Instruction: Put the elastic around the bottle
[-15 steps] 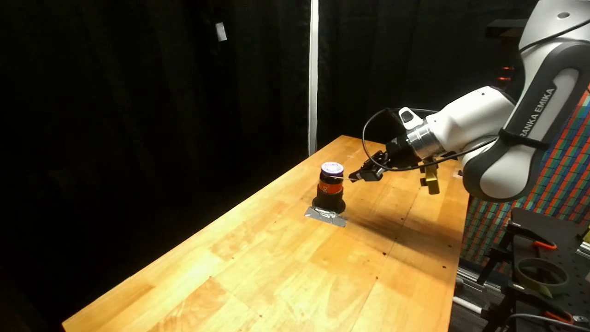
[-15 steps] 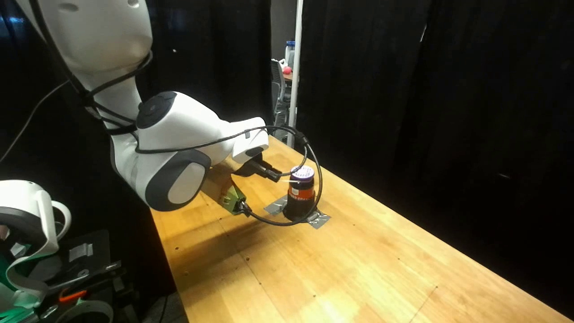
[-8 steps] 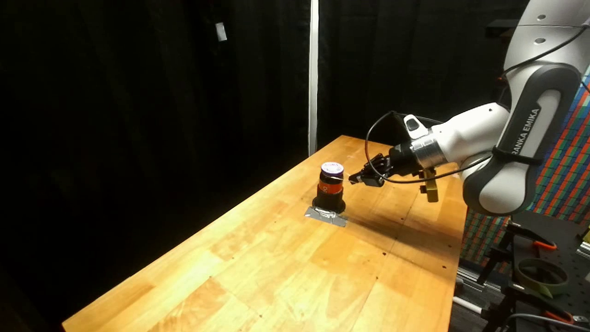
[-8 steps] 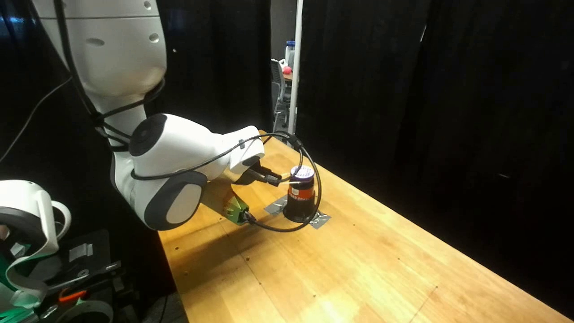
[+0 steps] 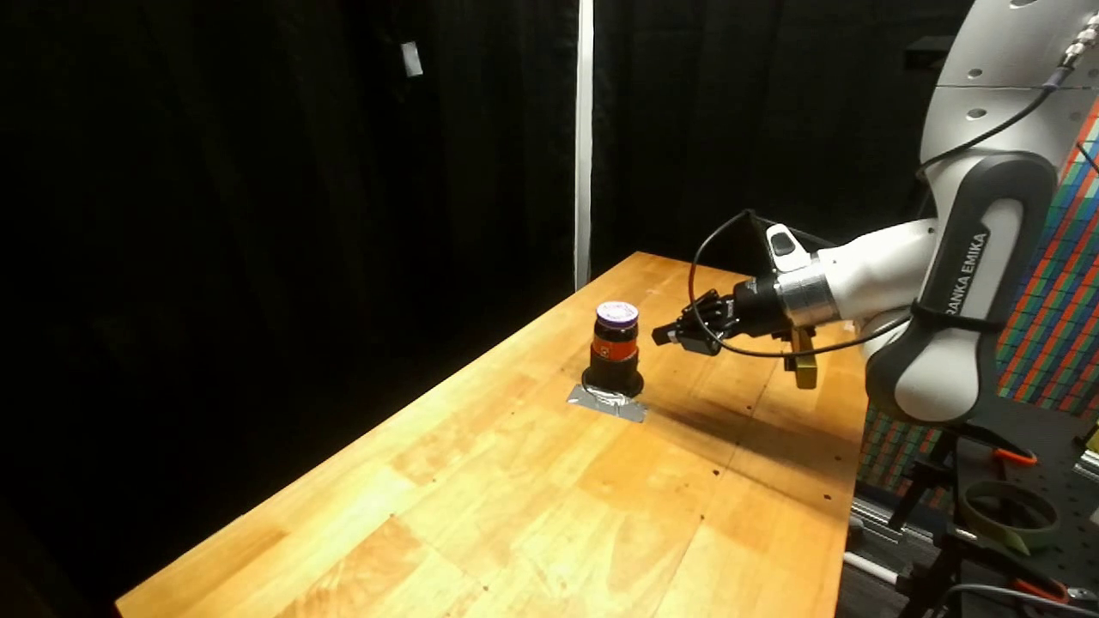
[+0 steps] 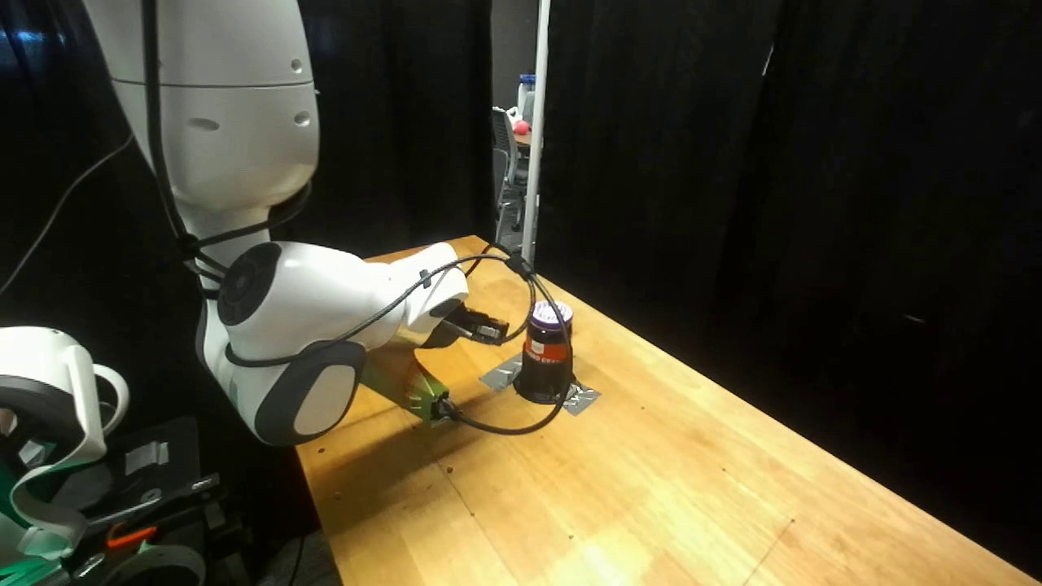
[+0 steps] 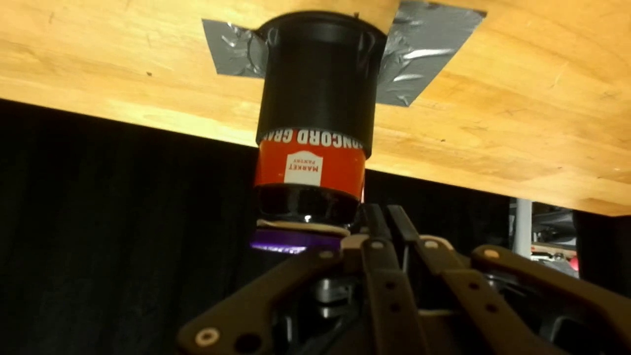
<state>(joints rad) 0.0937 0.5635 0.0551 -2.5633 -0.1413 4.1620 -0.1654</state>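
Note:
The bottle (image 5: pixel 616 349) is a jar with a dark body, a red-orange label and a purple lid. It stands upright on the table in both exterior views, its lower part inside a black holder. It also shows in the exterior view (image 6: pixel 545 350) and, upside down, in the wrist view (image 7: pixel 309 167). The beige elastic (image 7: pixel 304 227) lies against the neck just under the lid; its far side is hidden. My gripper (image 7: pixel 386 214) is beside the neck, its fingers slightly apart with nothing seen between the tips. In the exterior views my gripper (image 5: pixel 659 336) is apart from the bottle.
The black holder (image 7: pixel 318 88) is fixed to the wooden table (image 5: pixel 532 515) with grey tape (image 7: pixel 426 49). A cable loop (image 6: pixel 521 430) from the arm hangs in front of the bottle in an exterior view. Black curtains (image 5: pixel 283 215) stand behind the table.
Earlier the elastic ran stretched from the bottle's neck to my gripper; now no strand spans that gap. The elastic was let go. The wrist has lowered and drawn back slightly; the bottle stayed put.

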